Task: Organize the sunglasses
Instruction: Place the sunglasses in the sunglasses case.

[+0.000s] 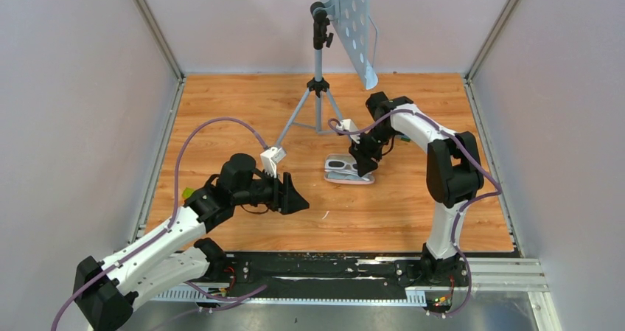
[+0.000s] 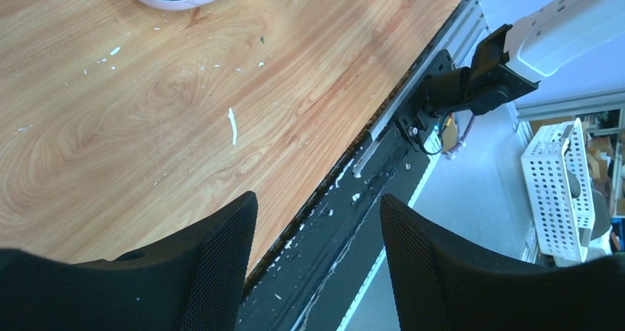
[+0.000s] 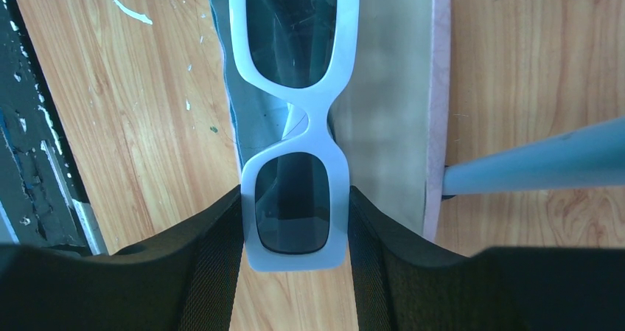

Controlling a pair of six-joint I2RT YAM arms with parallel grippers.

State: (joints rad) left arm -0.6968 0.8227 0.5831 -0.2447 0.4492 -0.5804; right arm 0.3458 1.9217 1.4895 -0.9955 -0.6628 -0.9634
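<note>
Directly over the pink case [image 3: 440, 88], the sunglasses [image 3: 309, 124] stretch lengthwise along it and away from the right fingers [image 3: 210, 265], which pinch one lens end. Setting down looks like this arm's job; the left fingers [image 2: 214, 265], spread and empty, sit well off the case.

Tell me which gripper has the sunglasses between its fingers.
The right gripper: its fingers clamp one lens end of the white sunglasses over the pink case. The left gripper is open, holding nothing.
</note>
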